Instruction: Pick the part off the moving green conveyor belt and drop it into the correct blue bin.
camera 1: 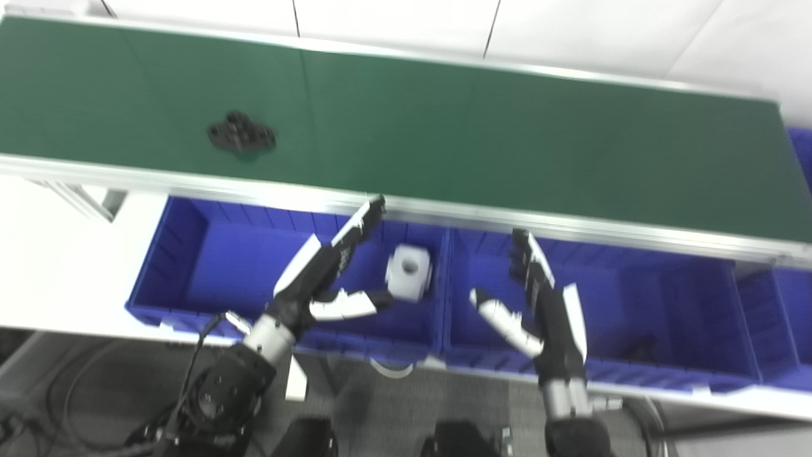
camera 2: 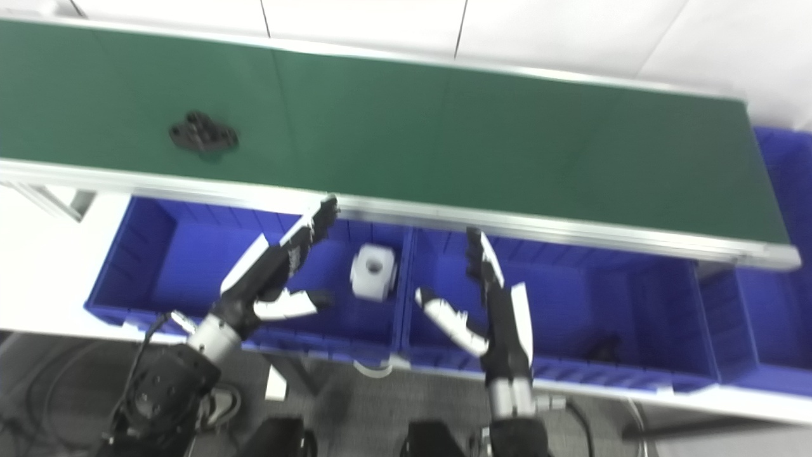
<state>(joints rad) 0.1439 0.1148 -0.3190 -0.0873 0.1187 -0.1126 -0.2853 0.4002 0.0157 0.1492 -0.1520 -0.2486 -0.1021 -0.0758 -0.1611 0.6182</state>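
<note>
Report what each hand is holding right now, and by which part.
Nothing is held. The left hand and the right hand are both open over the blue bins; the white part sits free beside the left hand.

Black flat part (camera 1: 242, 134) lies on green conveyor belt (camera 1: 444, 127) at left; white cube-like part with hole (camera 1: 409, 272) in left blue bin (camera 1: 190, 254).
</note>
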